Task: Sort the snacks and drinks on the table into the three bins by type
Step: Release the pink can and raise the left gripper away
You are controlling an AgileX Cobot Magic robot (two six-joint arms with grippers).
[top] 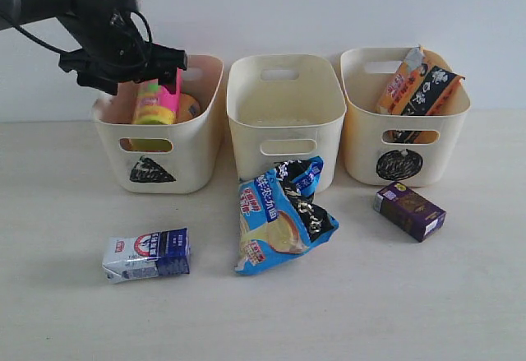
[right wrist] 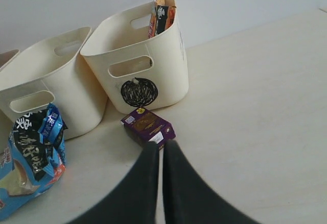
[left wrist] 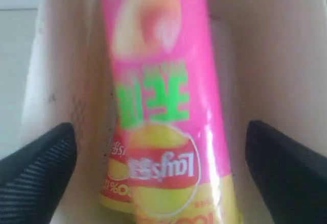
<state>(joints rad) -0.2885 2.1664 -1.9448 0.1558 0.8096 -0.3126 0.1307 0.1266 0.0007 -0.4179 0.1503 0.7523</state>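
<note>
A: Pale table (top: 66,312), white wall (top: 329,7) behind. L gripper (left wrist: 161,129)?
B: Over triangle bin (top: 197,143), jaws wide, not touching pink chip cylinder (left wrist: 163,55) inside it.
A: R gripper (right wrist: 162,145)?
B: Closed, empty, well away from purple carton (right wrist: 148,127). Blue bag (top: 279,217), white-blue carton (top: 146,254) lie on table.

The middle bin (top: 283,122) offered clear room from above. The left bin (top: 196,143), upper left of the frame, was crowded by the pink cylinder (top: 163,102) and the left tool (top: 168,61) over it. Bare tabletop (top: 66,320) ran along the bottom edge; the blue bag (top: 279,217), white-blue carton (top: 146,256) and purple carton (top: 409,210) blocked the middle band.
</note>
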